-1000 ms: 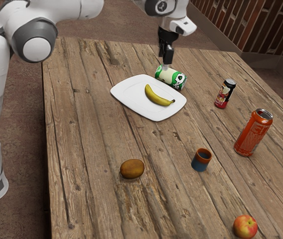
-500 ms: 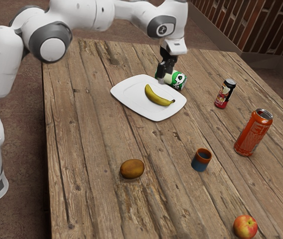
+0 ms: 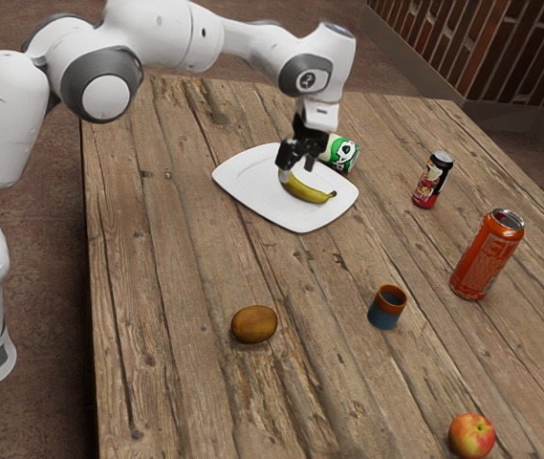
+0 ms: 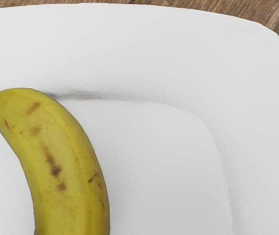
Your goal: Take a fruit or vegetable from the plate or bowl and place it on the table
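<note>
Arm (image 3: 162, 33) comes in from the exterior view's left, reaches across above the counter (image 3: 157, 287), then bends down at the wrist. Hand (image 3: 321, 107) points down with a slight slant, lower end toward the exterior view's left. Gripper (image 3: 296, 170) is low over the plate, open, fingers clearly apart, grasping nothing. It's at the stemless end of the banana (image 3: 308, 190); contact with the peel, can't tell.

Banana lies on its side on the white plate (image 3: 248, 196), curved, yellow. Wrist view has its brown spots and the plate's raised rim around it.

Next out, just beside the plate: green-and-white can, tipped on its side (image 3: 344, 153). Then a small black-and-red can (image 3: 432, 180), upright. Well apart from the gripper: blue cup with orange-brown rim (image 3: 386, 308), upright; kiwi (image 3: 254, 324); tall orange can (image 3: 487, 254), upright. Farthest from the gripper: red-and-yellow apple (image 3: 470, 436). All of these sit on the counter's wood planks.
</note>
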